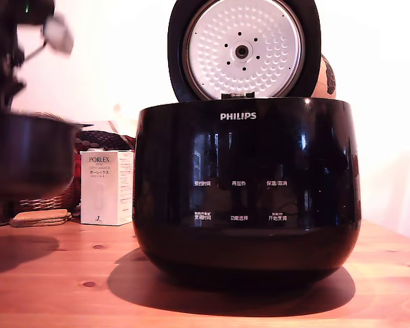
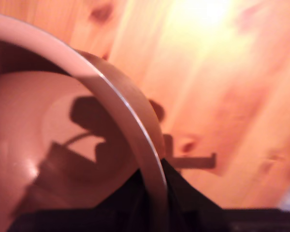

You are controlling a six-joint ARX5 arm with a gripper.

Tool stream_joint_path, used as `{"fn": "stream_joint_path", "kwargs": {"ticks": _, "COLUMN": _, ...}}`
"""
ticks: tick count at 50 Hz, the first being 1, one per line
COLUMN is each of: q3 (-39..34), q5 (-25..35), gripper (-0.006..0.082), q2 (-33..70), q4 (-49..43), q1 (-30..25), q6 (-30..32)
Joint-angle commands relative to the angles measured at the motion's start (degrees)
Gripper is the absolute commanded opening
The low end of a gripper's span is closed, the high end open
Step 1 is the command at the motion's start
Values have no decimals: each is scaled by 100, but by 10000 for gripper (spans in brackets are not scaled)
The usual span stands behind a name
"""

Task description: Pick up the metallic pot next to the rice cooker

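Wooden tabletop (image 1: 212, 311) under a pale wall carries my cooker (image 1: 246, 184), lid up. On the exterior view's left of the cooker, the pot (image 1: 27, 154) hangs clear of the wood. My hand (image 2: 152, 193) is closed over the pot's rim, one dark finger on each side.

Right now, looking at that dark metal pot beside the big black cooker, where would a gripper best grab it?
By the thin rim, from above, one finger inside and one outside the wall. The metallic pot is round and smooth-sided with no handle showing, so the rim is the only edge narrow enough to pinch. The gripper appears to straddle it there already.
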Motion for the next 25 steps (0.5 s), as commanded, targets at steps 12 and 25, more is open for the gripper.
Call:
{"fn": "stream_joint_path", "kwargs": {"ticks": 12, "q3": 15, "q5": -286, "gripper": -24, "q2": -608, "q4": -269, "q1": -426, "q6": -678}}
{"fn": "stream_joint_path", "kwargs": {"ticks": 25, "q3": 15, "q5": -286, "gripper": -24, "q2": -975, "q4": -275, "q1": -568, "q6": -852}}
